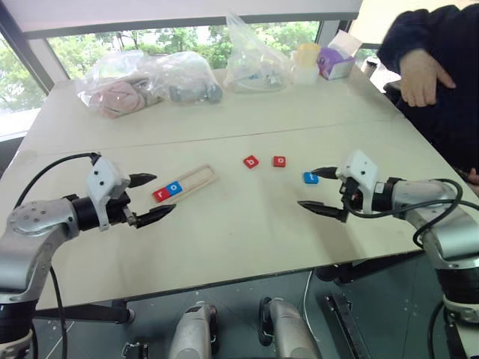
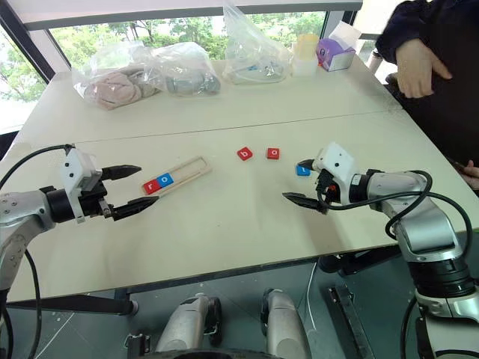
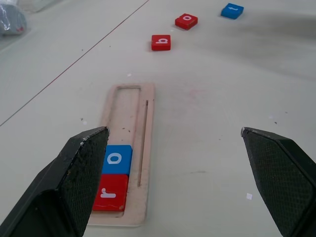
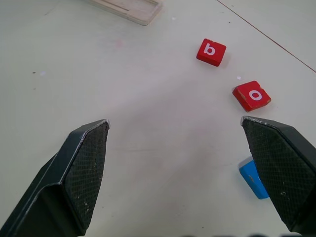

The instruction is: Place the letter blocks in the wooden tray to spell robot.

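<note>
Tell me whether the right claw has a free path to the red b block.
Probably yes: the right claw is open, and bare table lies between it and the red b block. The red o block sits nearby, apart.

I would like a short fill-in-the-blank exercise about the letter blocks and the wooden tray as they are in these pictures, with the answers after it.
1. The wooden tray already holds ___ letter blocks.
2. In the tray, the red r block lies beside a blue block with the letter ___.
3. On the table outside the tray, the red b block lies next to a red ___ block.
4. The block nearest the right tool is ___ in colour.

Answers: two; o; o; blue
</note>
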You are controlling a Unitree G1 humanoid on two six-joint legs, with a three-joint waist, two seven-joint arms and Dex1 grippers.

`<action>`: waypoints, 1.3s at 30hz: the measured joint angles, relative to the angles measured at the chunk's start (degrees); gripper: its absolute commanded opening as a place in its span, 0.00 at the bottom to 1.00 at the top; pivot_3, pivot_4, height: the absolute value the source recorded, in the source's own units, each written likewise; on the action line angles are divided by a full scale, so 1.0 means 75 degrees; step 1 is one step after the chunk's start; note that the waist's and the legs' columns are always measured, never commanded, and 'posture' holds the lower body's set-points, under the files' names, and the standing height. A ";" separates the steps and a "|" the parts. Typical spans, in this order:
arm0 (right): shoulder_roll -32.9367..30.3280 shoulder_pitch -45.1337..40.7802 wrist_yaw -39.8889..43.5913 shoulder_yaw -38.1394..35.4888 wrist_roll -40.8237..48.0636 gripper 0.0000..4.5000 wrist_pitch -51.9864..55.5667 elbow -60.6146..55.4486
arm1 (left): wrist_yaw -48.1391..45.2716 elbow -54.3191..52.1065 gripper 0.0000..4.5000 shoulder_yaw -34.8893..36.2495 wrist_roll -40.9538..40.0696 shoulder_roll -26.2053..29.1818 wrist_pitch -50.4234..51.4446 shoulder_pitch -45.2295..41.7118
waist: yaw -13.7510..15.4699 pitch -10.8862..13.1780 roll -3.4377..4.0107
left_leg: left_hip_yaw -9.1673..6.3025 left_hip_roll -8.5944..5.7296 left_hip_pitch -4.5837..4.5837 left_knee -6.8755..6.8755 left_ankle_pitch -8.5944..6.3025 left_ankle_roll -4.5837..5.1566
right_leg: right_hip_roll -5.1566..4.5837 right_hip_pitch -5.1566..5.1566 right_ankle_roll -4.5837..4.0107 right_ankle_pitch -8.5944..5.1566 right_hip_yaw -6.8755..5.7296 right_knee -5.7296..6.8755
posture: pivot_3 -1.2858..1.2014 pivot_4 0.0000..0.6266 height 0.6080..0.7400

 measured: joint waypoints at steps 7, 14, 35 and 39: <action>0.0001 -0.0003 -0.0034 0.0053 0.0009 0.98 0.0008 -0.0083 | -0.0070 0.0112 1.00 0.0001 0.0054 0.0056 -0.0008 -0.0047 | 0.0004 0.0000 0.0000 | 0.0000 0.0000 0.0000 0.0000 0.0000 0.0000 | 0.0000 0.0000 0.0000 0.0000 0.0000 0.0000 | 0.52 0.24 0.89; 0.0000 0.0000 -0.0062 0.0053 -0.0001 0.98 0.0008 -0.0099 | -0.0208 0.0364 1.00 -0.0017 0.0079 0.0061 -0.0047 -0.0114 | 0.0005 0.0000 0.0000 | 0.0000 0.0000 0.0000 0.0000 0.0000 0.0000 | 0.0000 0.0000 0.0000 0.0000 0.0000 0.0000 | 0.52 0.24 0.89; -0.0011 0.0270 -0.0430 0.0072 -0.0007 0.98 0.0336 -0.0810 | -0.1267 0.4150 1.00 -0.1510 0.1328 -0.0397 -0.1919 -0.2546 | 0.0150 0.0000 -0.0001 | 0.0016 -0.0007 0.0001 0.0003 0.0002 0.0001 | 0.0004 0.0000 -0.0006 0.0005 -0.0001 0.0005 | 0.52 0.24 0.89; 0.0003 0.0401 -0.0662 0.0056 -0.0007 0.98 0.0382 -0.0984 | -0.1898 0.5660 1.00 -0.2002 0.1750 -0.0667 -0.2562 -0.3248 | 0.0171 0.0000 -0.0001 | 0.0016 -0.0008 0.0000 0.0003 0.0002 0.0002 | 0.0003 0.0002 -0.0007 0.0007 -0.0001 0.0006 | 0.52 0.24 0.89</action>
